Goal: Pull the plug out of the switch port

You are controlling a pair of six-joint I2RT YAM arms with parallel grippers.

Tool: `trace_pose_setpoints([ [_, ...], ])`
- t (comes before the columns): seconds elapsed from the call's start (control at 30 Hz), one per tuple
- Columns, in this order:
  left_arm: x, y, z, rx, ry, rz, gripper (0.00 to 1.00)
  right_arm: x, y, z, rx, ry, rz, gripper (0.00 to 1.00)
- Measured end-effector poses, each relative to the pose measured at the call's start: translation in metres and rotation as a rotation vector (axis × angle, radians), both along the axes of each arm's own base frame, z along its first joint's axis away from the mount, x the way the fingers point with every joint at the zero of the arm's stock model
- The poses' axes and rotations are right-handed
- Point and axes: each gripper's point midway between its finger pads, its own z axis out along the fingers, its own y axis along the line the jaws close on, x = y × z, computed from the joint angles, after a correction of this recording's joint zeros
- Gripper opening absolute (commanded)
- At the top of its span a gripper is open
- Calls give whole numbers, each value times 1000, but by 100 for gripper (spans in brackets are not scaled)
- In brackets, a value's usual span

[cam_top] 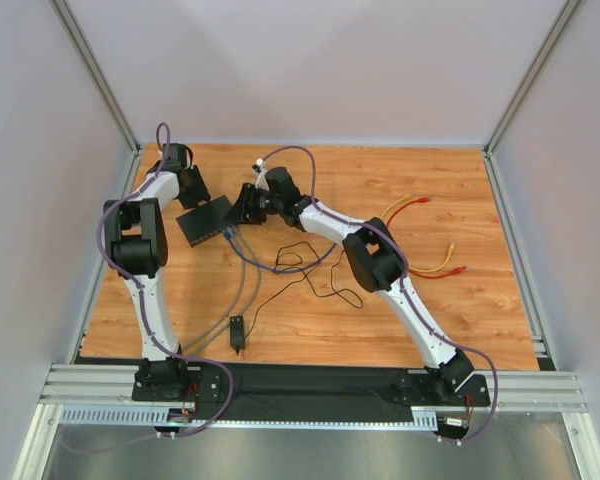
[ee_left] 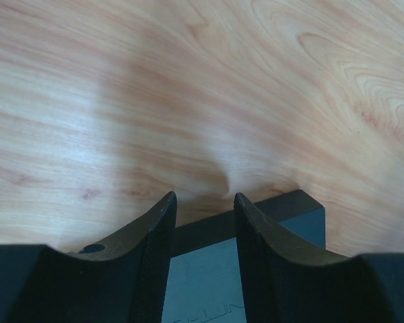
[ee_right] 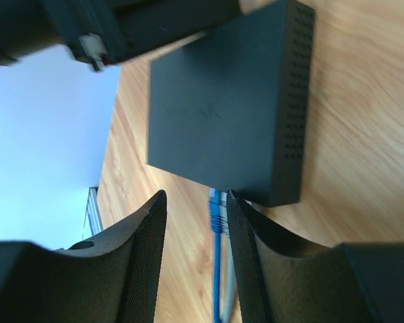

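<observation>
The switch (cam_top: 205,220) lies at the worktop's (cam_top: 460,320) far left, with a blue plug (ee_right: 217,214) seated in its near edge. The right gripper (ee_right: 196,195) is spread, its 2 fingers straddling the plug (gap visible on 1 side). The left gripper (ee_left: 204,196) sits over the switch's corner; it is not gripping.

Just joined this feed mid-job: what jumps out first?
The black switch at the rear left of the table, with the left gripper over one end. The right gripper straddles the blue plug at its ports, jaws open. Orange and yellow cables lie loose at right.
</observation>
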Motion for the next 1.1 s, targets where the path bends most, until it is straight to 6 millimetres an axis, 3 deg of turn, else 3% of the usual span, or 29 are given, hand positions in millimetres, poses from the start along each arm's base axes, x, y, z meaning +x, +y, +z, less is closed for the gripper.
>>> trace_pose_setpoints([
  [0.1, -4, 0, 0, 0, 0, 0, 48, -6, -4, -16, -17, 28, 11, 43],
  [0.27, -11, 0, 8, 1, -12, 2, 49, -12, -8, -19, -10, 14, 27, 43],
  [0.5, -34, -7, 45, 1, -78, -9, 50, -13, -20, -17, 6, 0, 25, 44],
  [0.67, -33, -22, 65, -18, -139, -46, 50, -13, -24, -15, 26, -4, 32, 45],
  [0.93, -37, -55, 64, -57, -138, -126, 49, -18, -38, -7, 8, 7, 24, 45],
  [1.1, -38, -61, 60, -78, -127, -145, 49, -13, -44, -7, -2, 2, 13, 42],
])
